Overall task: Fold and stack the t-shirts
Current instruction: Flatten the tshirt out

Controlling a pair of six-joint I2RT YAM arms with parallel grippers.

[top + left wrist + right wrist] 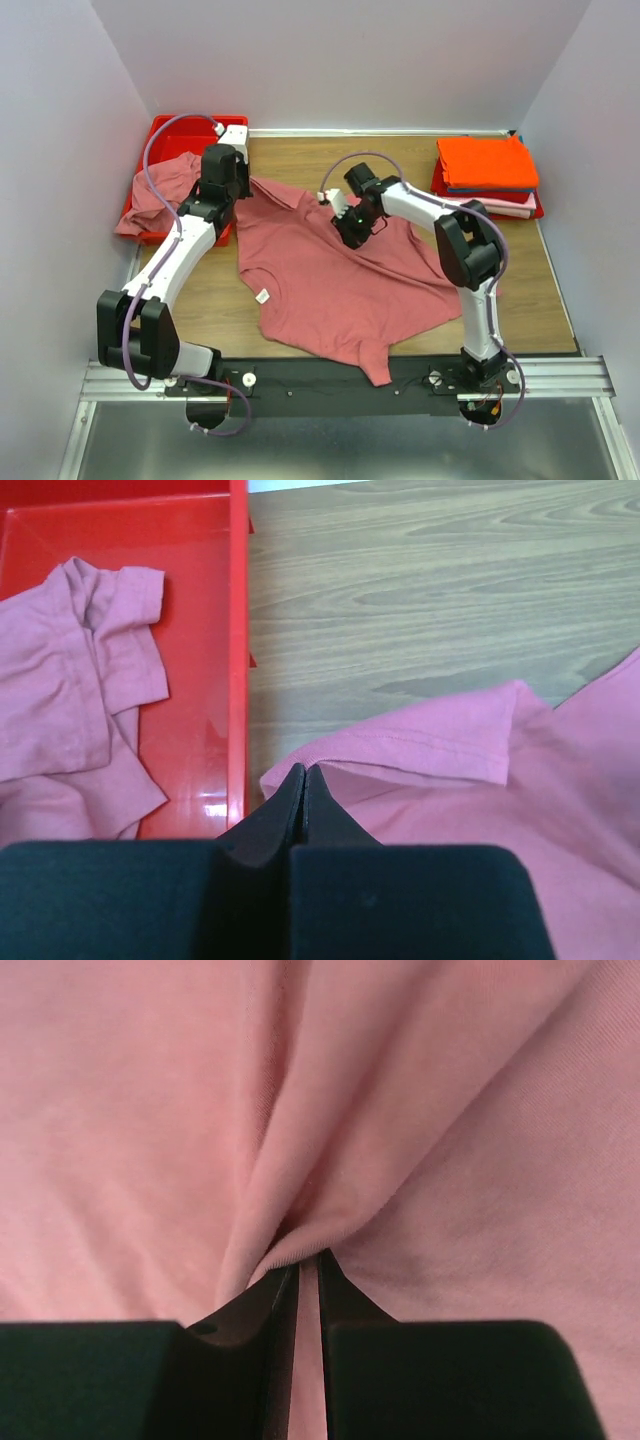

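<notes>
The right gripper (308,1256) has its fingers nearly together, just a sliver of gap, and a puckered ridge of the big pink shirt (450,1140) is pinched right at the tips. Creases fan out from that spot, so it looks like a real grip on the cloth. From above, that pinch sits in the upper middle of the shirt, a bit right of centre.

The left gripper (303,775) is fully shut, with its tips right on the shirt's upper-left edge, by the hemmed sleeve. I honestly can't tell if any cloth is caught between the fingers or if they're just resting on it.

The shirt itself is spread flat-ish and rumpled across the middle of the wooden table (450,600). One corner hangs over the near edge between the two arm bases. The small white tag (263,296) lies on its left side.

Just left of the left gripper is the red bin (200,680), with a second pink shirt (70,700) crumpled inside and spilling over its left rim. Well off to the far right corner there's a folded stack (487,165), with orange on top and darker and pale pink layers under it.
</notes>
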